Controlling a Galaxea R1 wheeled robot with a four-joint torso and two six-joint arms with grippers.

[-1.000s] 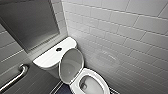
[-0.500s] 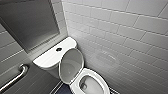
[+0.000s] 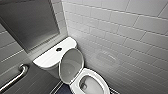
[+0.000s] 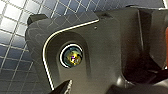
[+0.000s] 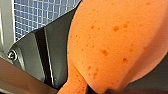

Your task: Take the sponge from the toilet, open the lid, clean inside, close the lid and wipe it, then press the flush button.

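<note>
The white toilet (image 3: 93, 75) stands in the corner against the tiled walls. Its lid (image 3: 71, 65) is up and leans back on the cistern (image 3: 47, 58), so the oval bowl (image 3: 88, 86) lies open with the seat down. A dark round flush button (image 3: 59, 49) sits on the cistern top. The orange sponge (image 5: 112, 42) shows very large in the right wrist view, and my right gripper (image 5: 100, 90) is shut on its narrowed end. My left gripper stands open with nothing in it.
A metal grab bar (image 3: 15, 77) runs along the left wall beside the cistern. White tiled wall (image 3: 130, 37) closes in on the toilet's right side. Small dark blue floor tiles (image 4: 15, 50) show under the left wrist.
</note>
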